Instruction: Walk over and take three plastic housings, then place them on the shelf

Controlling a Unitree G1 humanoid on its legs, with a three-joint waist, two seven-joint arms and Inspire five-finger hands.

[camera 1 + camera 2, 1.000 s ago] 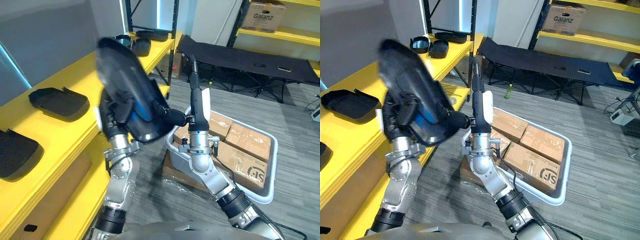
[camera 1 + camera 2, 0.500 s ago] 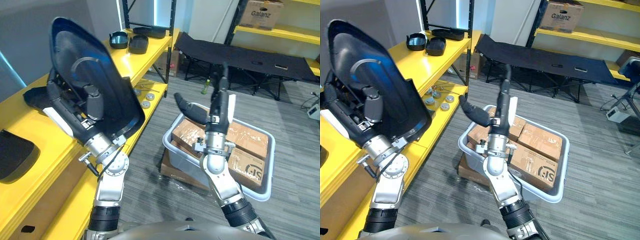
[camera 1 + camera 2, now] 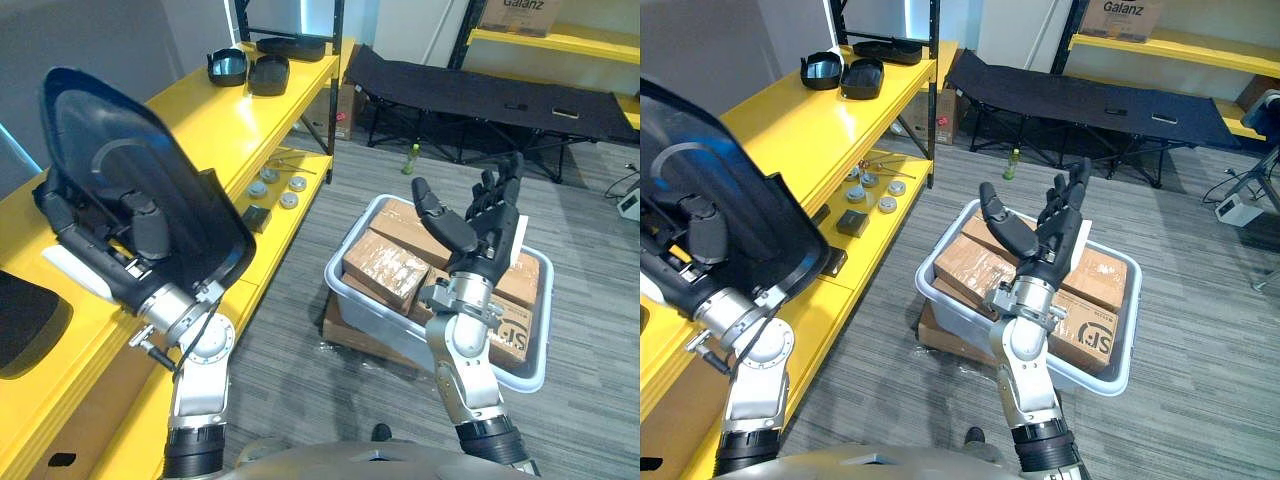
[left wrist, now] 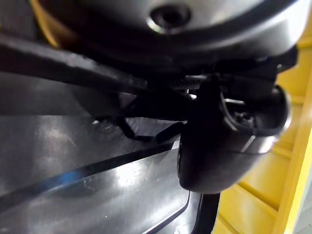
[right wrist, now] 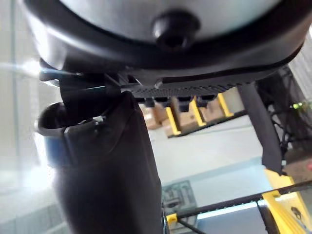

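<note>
Over the last second the right robot hand (image 3: 487,232) has moved away from the plastic housing (image 3: 100,135) and swung out to the robot's right. The left arm has carried the housing alone, out over the yellow shelf (image 3: 215,125). The view has shifted as well, so part of that change is the camera's.

The left robot hand (image 3: 148,222) now bears the large dark shell by itself. Its thumb is clamped on the hollow inner face, seen close up in the left wrist view, and the fingers appear to wrap the rim behind. The housing stands steeply tilted with its hollow side towards the robot, clear of the shelf surface. That probably keeps its broad edge from catching before it is laid flat.

The right robot hand hangs spread and empty above the grey tote (image 3: 342,300) of cardboard boxes (image 3: 385,268), out of the way.

Another dark housing (image 3: 22,322) already lies on the near end of the shelf, and more dark parts (image 3: 262,72) sit at the far end. The placing step looks to be under way, with the set-down still to come.
</note>
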